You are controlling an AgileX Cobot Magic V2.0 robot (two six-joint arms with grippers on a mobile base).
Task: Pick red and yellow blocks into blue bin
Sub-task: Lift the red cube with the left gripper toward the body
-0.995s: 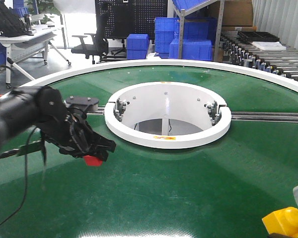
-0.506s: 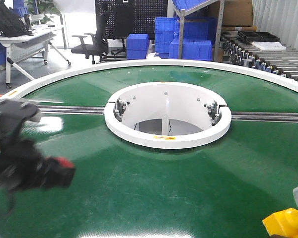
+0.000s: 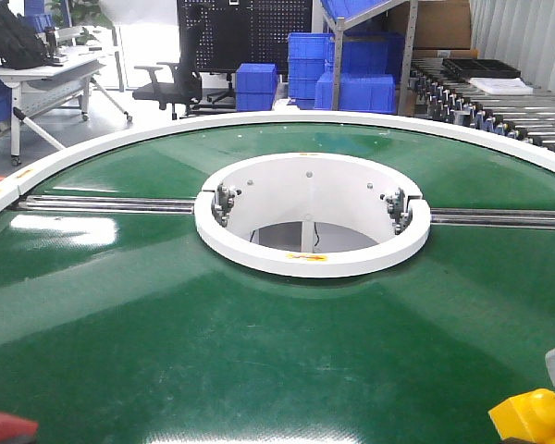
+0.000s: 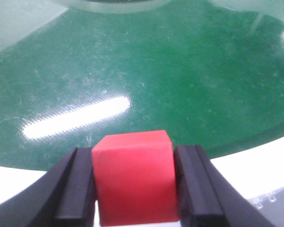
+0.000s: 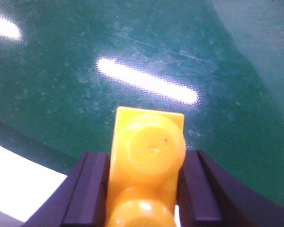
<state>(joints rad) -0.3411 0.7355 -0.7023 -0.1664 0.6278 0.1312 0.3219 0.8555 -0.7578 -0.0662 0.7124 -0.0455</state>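
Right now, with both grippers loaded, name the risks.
The blue bin shows in neither wrist view, so a release may miss it. The yellow brick juts beyond the right gripper and might pivot. The red cube in the left gripper hangs by the white table rim; dropped, it could fall off.
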